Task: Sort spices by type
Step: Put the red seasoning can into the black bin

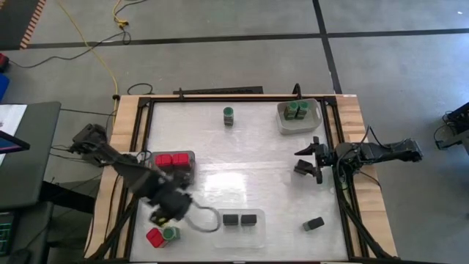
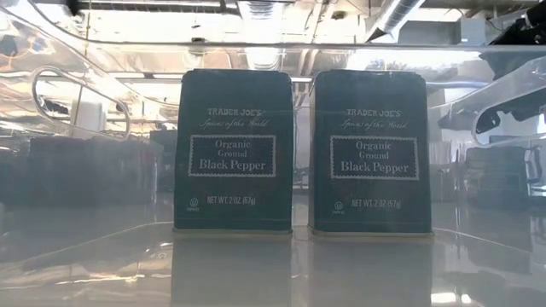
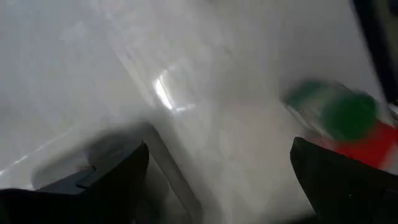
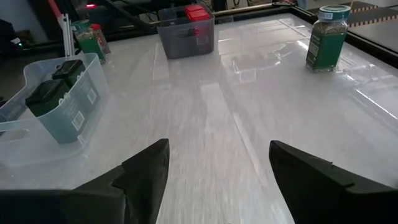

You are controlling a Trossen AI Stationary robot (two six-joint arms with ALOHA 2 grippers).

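Note:
My left gripper (image 1: pixel 163 217) (image 3: pixel 219 149) hovers open over the table's near left corner, pointing down. Just beyond its fingers stand a round green-lidded jar (image 1: pixel 171 233) (image 3: pixel 348 113) and a red block (image 1: pixel 154 237) (image 3: pixel 374 147) side by side on the table. Red blocks (image 1: pixel 173 159) fill a grey tray (image 1: pixel 190 166). Two black boxes (image 1: pixel 240 219) (image 2: pixel 235 149) stand upright in a clear tray (image 1: pixel 258 226). Two green-lidded jars (image 1: pixel 297 110) sit in a tray at far right. My right gripper (image 1: pixel 302 160) (image 4: pixel 219 146) waits open at the right edge, holding nothing.
A lone green-lidded jar (image 1: pixel 229 115) (image 4: pixel 326 37) stands upright at the far middle. A loose black box (image 1: pixel 314 224) lies near the front right. A grey cable loop sticks out from my left gripper. The table's middle (image 1: pixel 242 165) is bare.

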